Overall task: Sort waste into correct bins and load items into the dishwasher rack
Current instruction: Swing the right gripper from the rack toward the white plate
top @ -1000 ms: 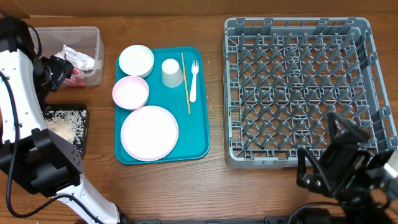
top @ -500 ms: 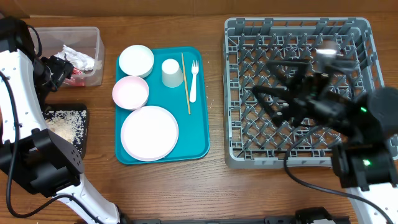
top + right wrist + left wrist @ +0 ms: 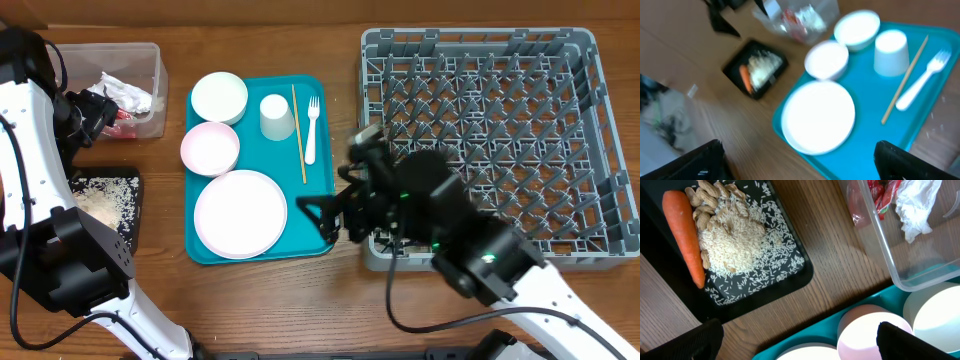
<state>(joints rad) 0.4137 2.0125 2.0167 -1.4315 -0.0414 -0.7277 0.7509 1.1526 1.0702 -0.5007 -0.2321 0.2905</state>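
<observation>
The carrot (image 3: 684, 235) and grainy food scraps (image 3: 735, 235) lie in the black tray (image 3: 128, 185). A red wrapper (image 3: 880, 195) and white napkin (image 3: 915, 205) sit in the clear tub (image 3: 152, 58). On the teal tray (image 3: 320, 235) are the plate (image 3: 240, 213), two bowls (image 3: 219, 97) (image 3: 210, 148), a cup (image 3: 276, 116), a fork (image 3: 311, 128) and a stick (image 3: 298, 130). The grey rack (image 3: 490, 130) holds nothing. My left gripper (image 3: 88, 112) hovers open between the tub and black tray. My right gripper (image 3: 325, 205) hangs open over the teal tray's right edge.
A cardboard wall runs along the table's far edge. The right arm's body covers the rack's front left corner (image 3: 375, 250). Bare wood shows between the teal tray and the rack. The right wrist view is blurred by motion.
The right arm swung from the table's front right corner, across the rack, to the teal tray's right edge. The left arm and all objects stayed put.
</observation>
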